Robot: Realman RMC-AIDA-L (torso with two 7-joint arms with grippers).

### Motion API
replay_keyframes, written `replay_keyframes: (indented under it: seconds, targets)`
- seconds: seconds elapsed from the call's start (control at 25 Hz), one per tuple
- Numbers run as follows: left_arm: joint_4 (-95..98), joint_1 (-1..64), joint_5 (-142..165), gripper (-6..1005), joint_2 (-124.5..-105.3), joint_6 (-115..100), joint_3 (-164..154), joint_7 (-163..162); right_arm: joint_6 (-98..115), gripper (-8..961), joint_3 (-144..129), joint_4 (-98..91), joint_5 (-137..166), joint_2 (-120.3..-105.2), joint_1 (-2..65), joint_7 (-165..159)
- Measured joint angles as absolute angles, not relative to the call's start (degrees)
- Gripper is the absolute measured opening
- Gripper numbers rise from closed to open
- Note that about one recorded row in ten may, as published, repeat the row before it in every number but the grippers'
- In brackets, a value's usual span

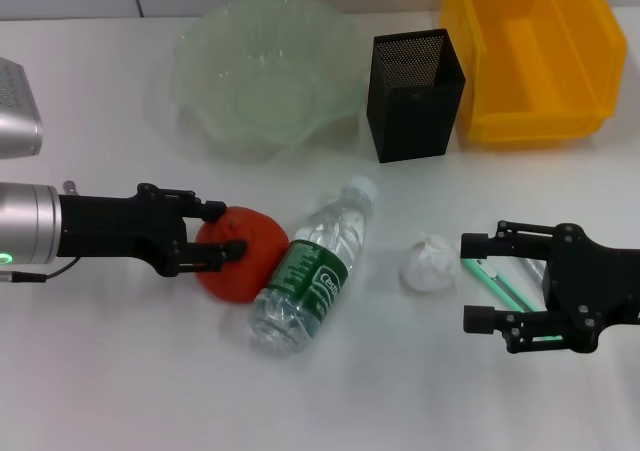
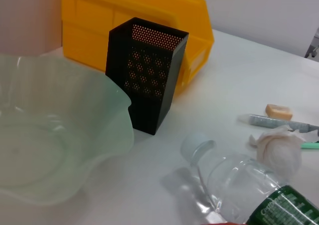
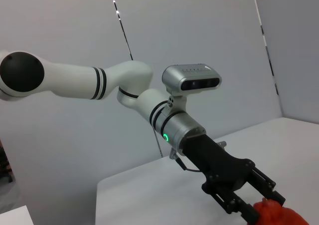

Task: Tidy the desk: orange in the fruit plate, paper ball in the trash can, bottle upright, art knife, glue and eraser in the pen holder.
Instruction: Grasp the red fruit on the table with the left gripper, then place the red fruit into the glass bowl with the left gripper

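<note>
Head view: left end effector point(image 1: 222, 234) pinches the orange point(image 1: 242, 255), partly hiding it.

We see the black mesh pen holder point(image 2: 147, 75) standing upright near the middle, with the yellow bin point(image 2: 99, 20) touching or just behind it toward twelve o'clock. At nine o'clock sits the pale green fruit plate point(image 2: 107, 115), its wavy rim close beside the pen holder's base. Toward five o'clock the clear bottle point(image 2: 234, 185) lies on its side, white cap pointing at the pen holder, green label at the frame's edge. At three o'clock rests the crumpled paper ball point(image 2: 279, 147); just beyond it lie a grey glue stick point(image 2: 271, 121) and a tan eraser point(image 2: 278, 111). A sliver of green tool point(image 2: 311, 145) pokes in beside the ball.
</note>
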State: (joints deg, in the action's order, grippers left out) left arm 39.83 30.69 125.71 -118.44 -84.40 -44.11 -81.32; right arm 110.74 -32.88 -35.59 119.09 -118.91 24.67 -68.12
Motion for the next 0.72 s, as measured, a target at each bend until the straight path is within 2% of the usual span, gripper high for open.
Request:
replay_keyframes:
  seconds: [0.24, 0.36, 0.6, 0.72]
  targets:
    - [38.9, 30.6, 125.2, 584, -118.48, -83.9, -44.0, -79.8, 110.7, 781, -32.9, -35.6, 119.1, -118.99, 24.9, -68.1]
    - [38.1, 30.7, 125.1, 413, -118.54, -83.5, -44.0, -78.6, 110.6, 779, -32.9, -35.6, 119.1, -119.0, 24.9, -68.1]
    - [37.2, 30.3, 121.1, 212, -118.38, -84.4, -43.7, -77.2, 110.6, 777, -32.8, -35.6, 119.1, -119.01, 24.9, -68.1]
    - [37.2, 30.1, 120.2, 196, -118.3, -84.9, -43.7, -77.2, 110.4, 776, -32.8, -35.6, 118.8, -119.01, 24.9, -68.1]
